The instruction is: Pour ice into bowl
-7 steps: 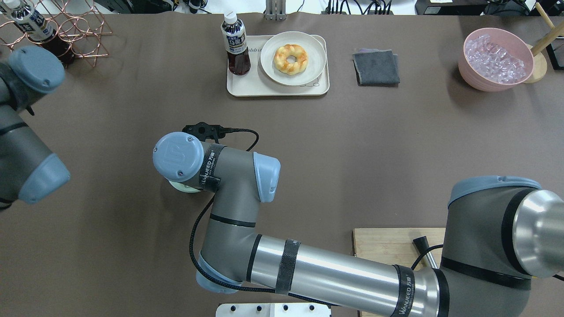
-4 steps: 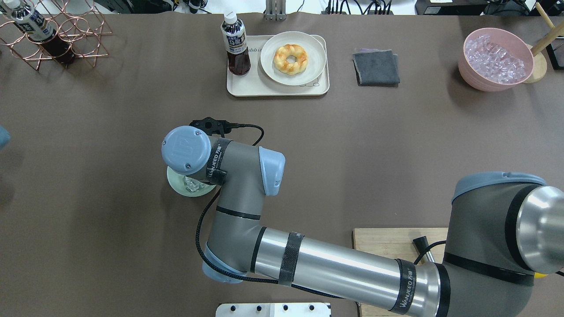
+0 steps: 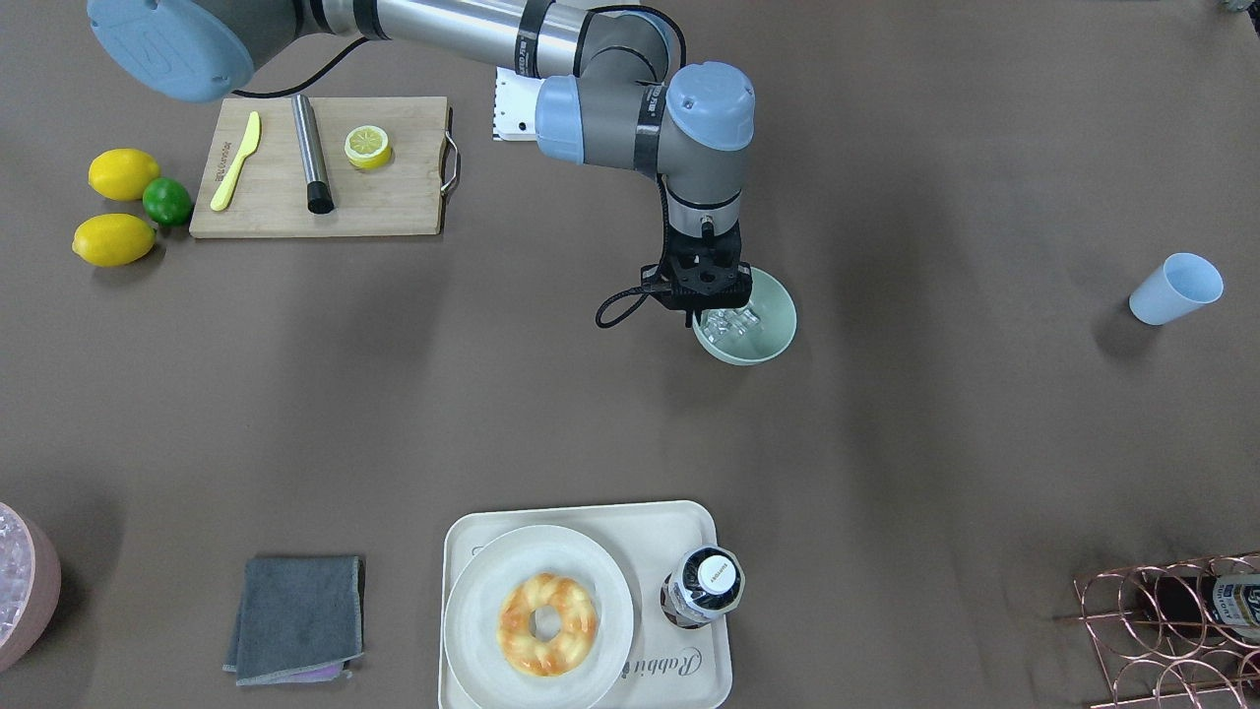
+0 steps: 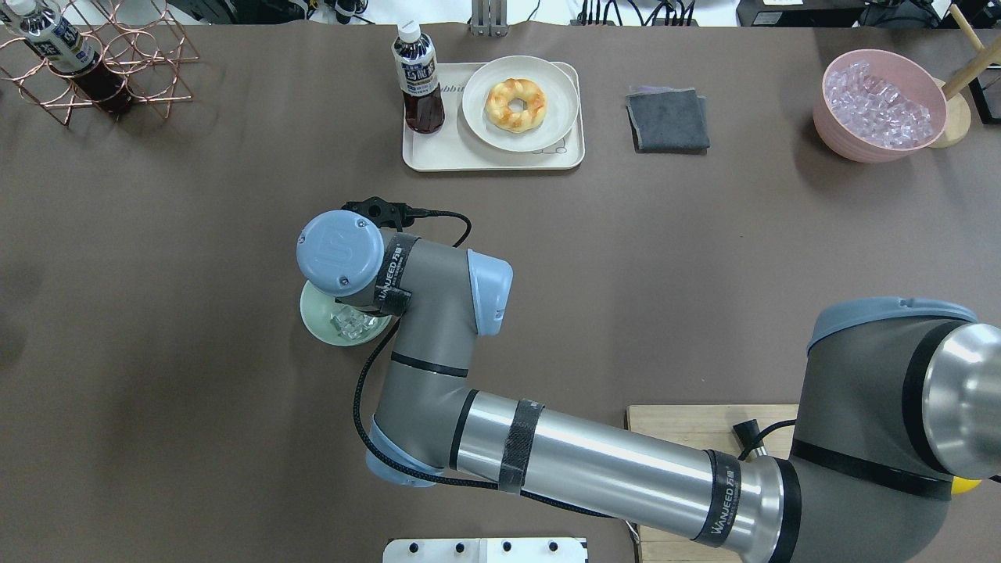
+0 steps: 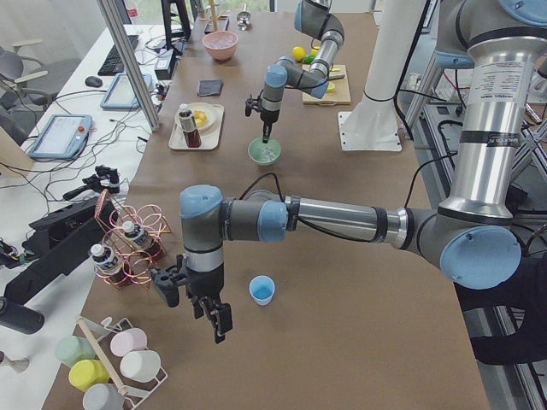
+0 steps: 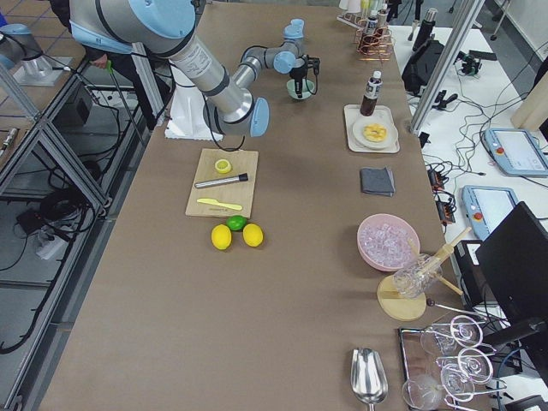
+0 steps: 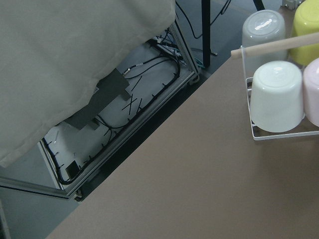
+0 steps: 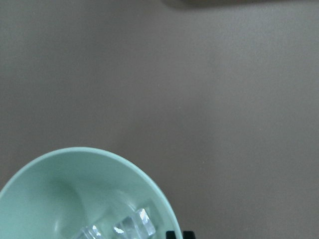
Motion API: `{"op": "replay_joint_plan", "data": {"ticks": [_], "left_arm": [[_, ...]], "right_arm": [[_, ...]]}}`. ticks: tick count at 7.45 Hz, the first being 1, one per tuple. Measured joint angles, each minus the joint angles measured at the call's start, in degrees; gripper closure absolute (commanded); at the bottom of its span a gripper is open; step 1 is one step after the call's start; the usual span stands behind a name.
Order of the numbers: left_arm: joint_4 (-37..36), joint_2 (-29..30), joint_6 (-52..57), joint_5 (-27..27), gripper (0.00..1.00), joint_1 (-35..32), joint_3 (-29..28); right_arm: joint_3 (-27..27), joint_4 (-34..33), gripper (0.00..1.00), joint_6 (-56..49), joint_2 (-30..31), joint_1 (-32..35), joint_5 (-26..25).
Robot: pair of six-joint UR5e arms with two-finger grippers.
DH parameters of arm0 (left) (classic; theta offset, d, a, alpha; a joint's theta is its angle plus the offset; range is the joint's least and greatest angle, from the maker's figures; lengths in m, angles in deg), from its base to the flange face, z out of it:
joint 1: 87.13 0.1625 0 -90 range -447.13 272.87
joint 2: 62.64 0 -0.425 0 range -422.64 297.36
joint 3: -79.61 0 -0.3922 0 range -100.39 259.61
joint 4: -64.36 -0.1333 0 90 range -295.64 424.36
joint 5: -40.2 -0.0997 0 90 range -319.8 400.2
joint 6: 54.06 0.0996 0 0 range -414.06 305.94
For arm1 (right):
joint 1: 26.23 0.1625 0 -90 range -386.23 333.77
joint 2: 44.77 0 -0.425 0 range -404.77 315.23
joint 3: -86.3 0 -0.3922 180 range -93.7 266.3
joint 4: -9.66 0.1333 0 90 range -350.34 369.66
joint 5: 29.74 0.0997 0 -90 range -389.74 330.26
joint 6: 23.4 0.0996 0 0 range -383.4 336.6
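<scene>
I read the bowl (image 3: pixel 778 340) held just off the surface, ice (image 3: pixel 733 320) inside. Right gripper (image 3: pixel 711 307) grips its rim, on the robot's right side; closed on it. Left gripper (image 5: pixel 214 318) well apart; opening indeterminate.

Silver-grey arms (image 4: pixel 594 461) — pale blue joint caps (image 4: pixel 342 252), black cables (image 4: pixel 356 403)

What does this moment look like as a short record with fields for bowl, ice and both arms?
bowl: round pale mint-green bowl, upright
ice: clear glassy cubes, a few lying inside the bowl
right arm: right gripper on the bowl's rim, jaws closed on it
left arm: left gripper hanging near the light blue plastic cup, jaws unclear
spare ice: pink round container, full
</scene>
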Motion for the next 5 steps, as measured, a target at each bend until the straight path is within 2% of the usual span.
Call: {"op": "replay_joint_plan", "data": {"ticks": [3,5], "left_arm": [[2.7,3.01,14.81,13.52,0.03,-7.7,-8.32],[3.56,3.77,19.34,19.6,0.03,-9.9,-8.08]], "right_arm": [[-4.36,-1.08,1.0,-3.25,2.37,6.17,7.54],[-11.52,-3.91,1.0,-10.71,7.67,11.0,11.82]]}}
